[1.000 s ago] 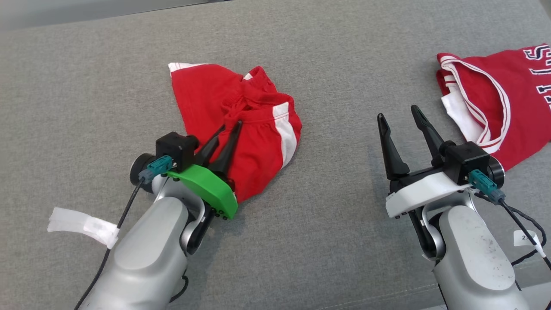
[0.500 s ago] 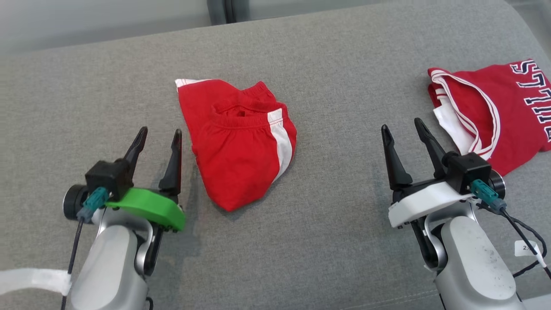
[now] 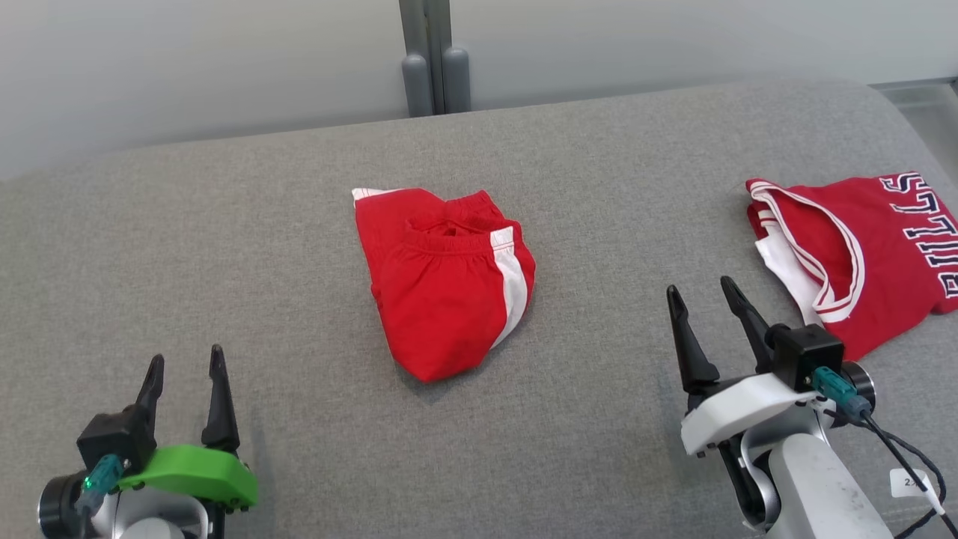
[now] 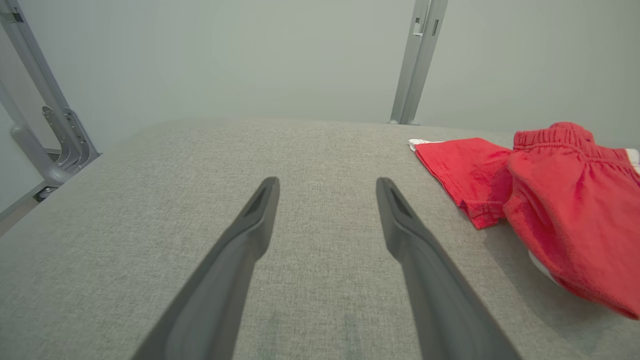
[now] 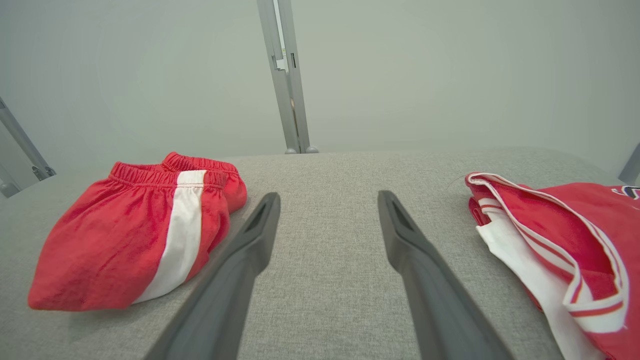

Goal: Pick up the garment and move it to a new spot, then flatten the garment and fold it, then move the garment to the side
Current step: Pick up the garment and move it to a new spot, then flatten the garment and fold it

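Folded red shorts lie mid-table, at 1 o'clock from the left gripper and 10 o'clock from the right gripper, well apart from both. Both grippers' fingers are spread and empty. A red jersey lies at the right gripper's 1 o'clock.

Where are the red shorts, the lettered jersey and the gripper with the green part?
red shorts (image 3: 441, 314): head view, plain red front panel.
lettered jersey (image 3: 887, 277): head view, red cloth beside the letters.
left gripper (image 3: 186, 354): head view, midway between its fingertips.
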Motion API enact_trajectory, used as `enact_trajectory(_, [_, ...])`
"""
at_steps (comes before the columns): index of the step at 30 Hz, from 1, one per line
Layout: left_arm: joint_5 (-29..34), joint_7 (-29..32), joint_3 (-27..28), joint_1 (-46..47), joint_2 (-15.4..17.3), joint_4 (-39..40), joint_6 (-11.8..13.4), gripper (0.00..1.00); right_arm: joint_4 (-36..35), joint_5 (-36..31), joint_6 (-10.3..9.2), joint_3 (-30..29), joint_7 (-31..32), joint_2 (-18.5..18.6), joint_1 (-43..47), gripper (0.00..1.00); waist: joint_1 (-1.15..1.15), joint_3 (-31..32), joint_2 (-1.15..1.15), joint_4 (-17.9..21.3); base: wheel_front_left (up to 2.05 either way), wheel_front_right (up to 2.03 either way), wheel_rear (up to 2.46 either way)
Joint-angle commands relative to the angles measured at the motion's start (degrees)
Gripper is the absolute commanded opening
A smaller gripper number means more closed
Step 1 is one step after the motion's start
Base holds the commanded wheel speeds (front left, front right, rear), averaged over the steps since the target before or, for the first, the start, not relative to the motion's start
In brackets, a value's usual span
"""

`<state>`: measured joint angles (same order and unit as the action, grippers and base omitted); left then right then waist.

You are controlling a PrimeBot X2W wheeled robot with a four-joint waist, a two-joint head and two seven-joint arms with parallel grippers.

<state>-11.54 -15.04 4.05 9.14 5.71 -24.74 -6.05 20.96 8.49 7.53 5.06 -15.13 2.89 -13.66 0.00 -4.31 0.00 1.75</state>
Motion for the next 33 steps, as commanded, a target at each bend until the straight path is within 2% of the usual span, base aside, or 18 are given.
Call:
enact_trajectory(1, [0.43, -0.13, 0.4, -1.09, -0.25, 0.28, 0.14, 1.0, 0.1, 0.24, -0.08, -0.1, 0.0, 0.09, 0.83, 1.0, 0.0, 1.79, 0.0, -0.42, 0.0, 0.0, 0.0])
enact_trajectory(14, [3.19, -0.13, 6.52, -8.03, -2.45, 2.87, -0.66, 1.0, 0.79, 1.47, -0.09, -1.15, 0.0, 0.07, 5.05, 1.0, 0.0, 5.22, 0.0, -0.33, 0.0, 0.0, 0.0])
enact_trajectory(29, [1.99, -0.13, 5.4, -8.58, -2.77, 3.62, -1.19, 1.0, 1.28, 1.21, -0.08, -1.14, 0.0, 0.07, 5.27, 1.0, 0.0, 4.84, 0.0, -0.78, 0.0, 0.0, 0.0])
enact_trajectory(33, [1.99, -0.13, 4.21, -8.16, -2.77, 3.86, -1.27, 1.0, 1.86, 1.12, -0.08, 1.2, 0.0, 0.05, 4.33, 1.0, 0.0, 4.12, 0.0, -1.45, 0.0, 0.0, 0.0])
